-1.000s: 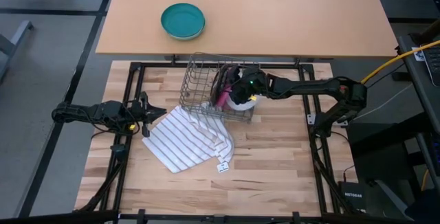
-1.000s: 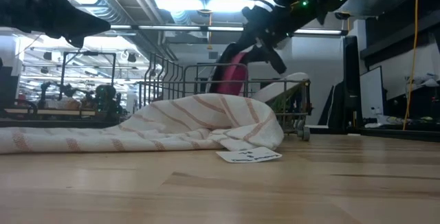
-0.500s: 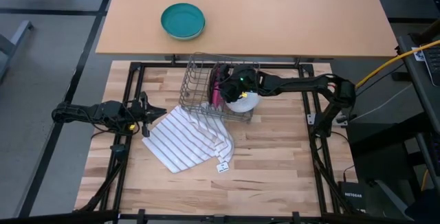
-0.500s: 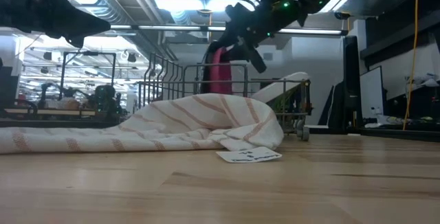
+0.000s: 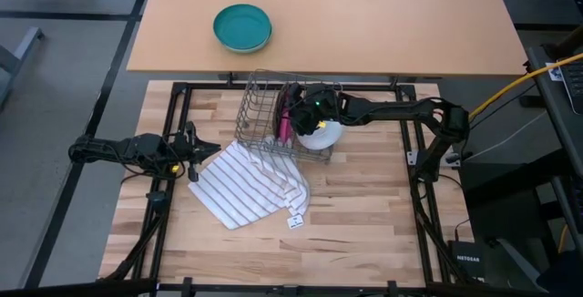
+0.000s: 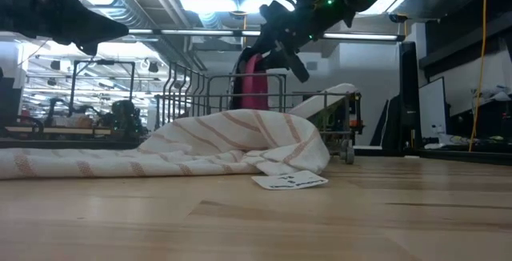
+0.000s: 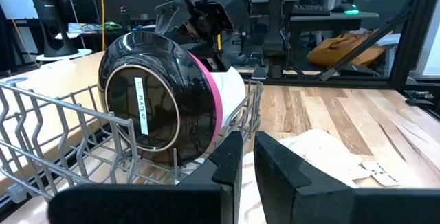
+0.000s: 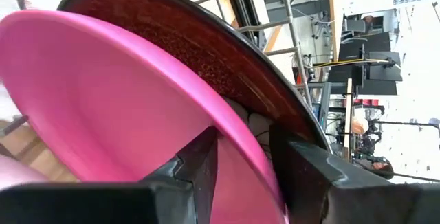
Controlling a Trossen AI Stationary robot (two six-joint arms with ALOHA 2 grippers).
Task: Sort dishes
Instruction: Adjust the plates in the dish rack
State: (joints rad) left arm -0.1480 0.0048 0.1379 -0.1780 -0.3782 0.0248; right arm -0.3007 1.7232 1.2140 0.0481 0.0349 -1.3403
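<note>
Left gripper [image 5: 193, 145] parked in the air near the table's left edge, fingers nearly together on nothing, aimed at the wire rack [image 5: 260, 106]. Striped cloth [image 5: 246, 180] lies mid-table. Right arm stretched horizontally from the right side into the rack, right gripper [image 5: 299, 107] clamped on the magenta-pink plate [image 8: 103, 107]'s rim. Plate stands on edge, against the dark red plate [image 7: 148, 100]; pale plate [image 5: 326, 136] leans behind.

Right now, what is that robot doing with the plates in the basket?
The right gripper is holding the pink plate by its rim and standing it upright in the wire rack, right against the dark red plate. A pale plate leans in the rack beside them. The left gripper waits at the table's left side, next to the striped cloth.
</note>
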